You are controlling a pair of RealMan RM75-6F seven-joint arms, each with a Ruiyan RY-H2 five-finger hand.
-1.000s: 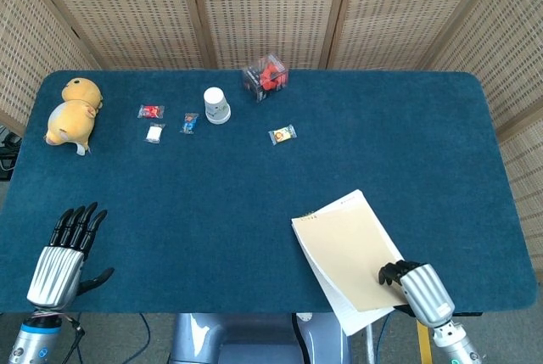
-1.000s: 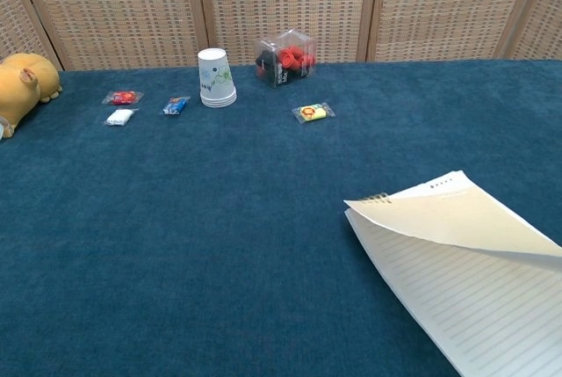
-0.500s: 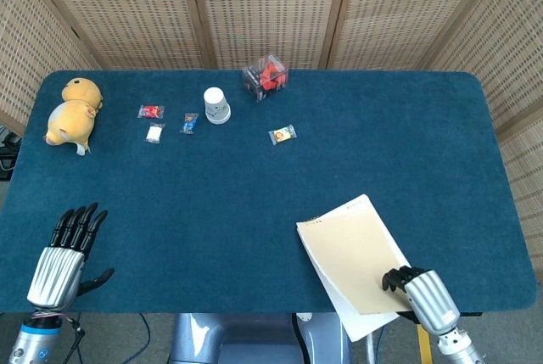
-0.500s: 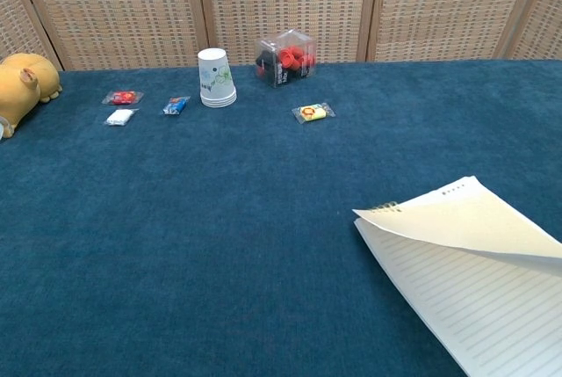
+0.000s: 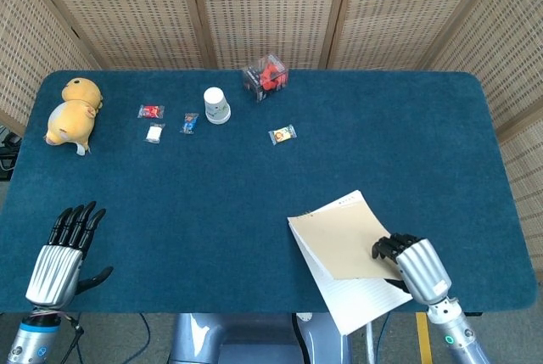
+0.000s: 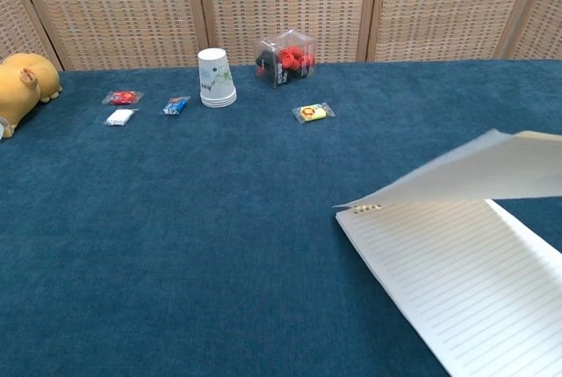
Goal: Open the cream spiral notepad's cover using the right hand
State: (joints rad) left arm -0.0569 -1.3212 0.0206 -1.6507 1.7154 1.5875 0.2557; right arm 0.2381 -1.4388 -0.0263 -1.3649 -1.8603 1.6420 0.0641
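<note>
Right hand (image 5: 405,258) grips the notepad (image 6: 457,293) cover (image 5: 339,237), lifted off the lined pages; left hand (image 5: 64,249) open, fingers apart

A blue carpeted surface (image 5: 254,203) stands before woven wicker screens (image 5: 263,8). An upside-down white paper cup (image 5: 217,105) sits near the far edge. Just right of the cup is a clear box (image 5: 265,76) holding red pieces. Further right and nearer is a small yellow packet (image 5: 282,135). Left of the cup lie a blue packet (image 5: 189,123), a red packet (image 5: 151,111) and a white packet (image 5: 153,133). Far left of the cup lies a yellow plush toy (image 5: 72,111).
</note>
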